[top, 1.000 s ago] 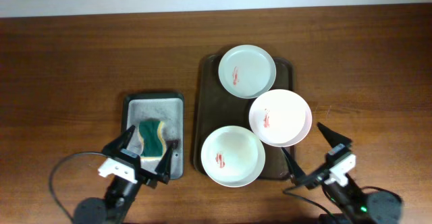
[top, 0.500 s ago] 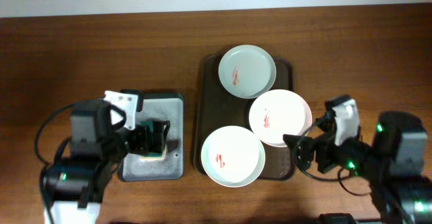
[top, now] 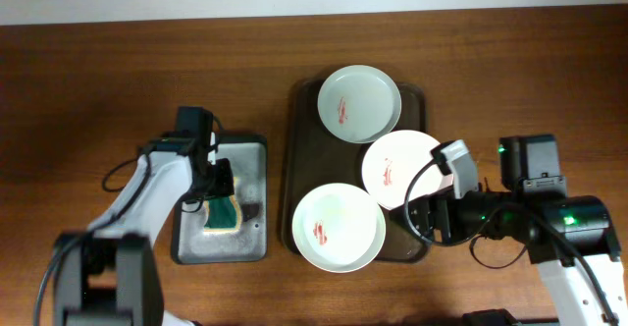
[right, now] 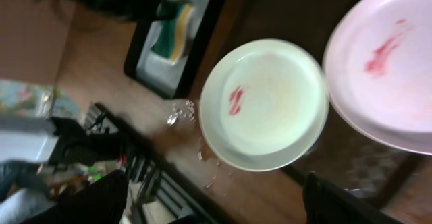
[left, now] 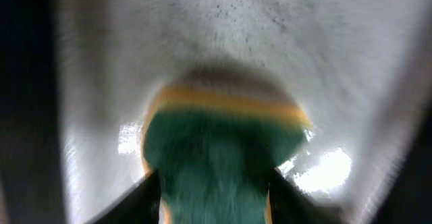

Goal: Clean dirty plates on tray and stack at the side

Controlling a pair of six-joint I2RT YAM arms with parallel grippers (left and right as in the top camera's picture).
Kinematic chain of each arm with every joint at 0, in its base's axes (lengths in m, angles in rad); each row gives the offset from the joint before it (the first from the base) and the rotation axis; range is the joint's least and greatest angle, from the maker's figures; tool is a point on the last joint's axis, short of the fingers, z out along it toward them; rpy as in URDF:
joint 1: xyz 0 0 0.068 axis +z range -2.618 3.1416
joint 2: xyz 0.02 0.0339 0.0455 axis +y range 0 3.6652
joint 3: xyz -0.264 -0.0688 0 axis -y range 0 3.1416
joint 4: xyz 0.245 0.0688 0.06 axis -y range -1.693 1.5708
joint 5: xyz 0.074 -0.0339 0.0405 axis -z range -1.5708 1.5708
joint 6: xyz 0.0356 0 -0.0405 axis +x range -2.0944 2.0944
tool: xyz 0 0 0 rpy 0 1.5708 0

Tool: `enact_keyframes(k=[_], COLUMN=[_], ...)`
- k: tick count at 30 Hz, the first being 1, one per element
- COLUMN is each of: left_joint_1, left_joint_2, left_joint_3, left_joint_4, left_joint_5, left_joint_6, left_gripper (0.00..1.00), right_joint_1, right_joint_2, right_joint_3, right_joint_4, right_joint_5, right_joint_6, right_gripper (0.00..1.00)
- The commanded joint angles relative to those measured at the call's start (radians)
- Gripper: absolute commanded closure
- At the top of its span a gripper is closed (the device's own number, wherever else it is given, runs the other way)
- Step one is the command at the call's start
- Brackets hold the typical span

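Dark wood table (top: pixel 98 71). At the left, a grey metal tray (top: pixel 250 159); the left gripper (left: pixel 212 197) is down in it, fingers pinching both flanks of a green-yellow sponge (left: pixel 216 150). At centre, the brown tray (top: pixel 299 169) carries three red-smeared plates: rear plate (top: pixel 359 103), middle plate (top: pixel 402 171) overhanging the right rim, front plate (top: pixel 339 227). The right gripper (right: pixel 216 200) is spread wide and empty, just beside the middle plate.

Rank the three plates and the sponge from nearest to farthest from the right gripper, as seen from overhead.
Measured from the right gripper:
1. the middle plate, at the right edge of the brown tray, right beside the gripper.
2. the front plate, to the gripper's left on that tray.
3. the far plate, at the tray's back end.
4. the sponge, in the grey tray, far left.
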Motion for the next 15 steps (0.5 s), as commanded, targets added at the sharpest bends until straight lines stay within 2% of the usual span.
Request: enact_keyframes(k=[1,2,3,5,8,9,10,12,15], left_joint_1=[0.003,0.003,0.003,0.003,0.003,0.003,0.003,0.003,0.003], left_joint_2=[0.099,0.119,0.127,0.128,0.110,0.097,0.076,0.051,0.006], left_joint_3=[-0.011,-0.011,-0.011,-0.008,0.040,0.073,0.120,0.160,0.184], left_joint_4=[0.041,0.057,0.068,0.074,0.001,-0.052,-0.127,-0.198,-0.293], left_joint_5=[0.052,0.042,0.037,0.038,0.038,0.046,0.049,0.050,0.087], left_joint_6=[0.037,0.037,0.037,0.037,0.037,0.037,0.037,0.037,0.037], left_gripper=[0.78,0.86,1.00,1.00,1.00,0.92,0.50,0.32,0.22], right_joint_1=[0.072,0.101,0.118,0.157,0.192,0.194,0.194,0.194,0.194], right_joint_2=[-0.004,-0.003,-0.004,-0.003,-0.003,-0.003,-0.003,-0.003,-0.003], right_joint_3=[0.003,0.002,0.000,-0.006,-0.010,-0.010,-0.010,-0.010,-0.010], right_joint_4=[-0.006,-0.006,-0.006,-0.005,-0.005,-0.002,0.003,0.009,0.009], right_joint_5=[0.079,0.149,0.182,0.220,0.220,0.220,0.220,0.220,0.220], right_joint_6=[0.041,0.075,0.091,0.109,0.113,0.113,0.113,0.113,0.114], right_gripper=[0.17,0.17,0.17,0.17,0.18,0.19,0.19,0.19,0.18])
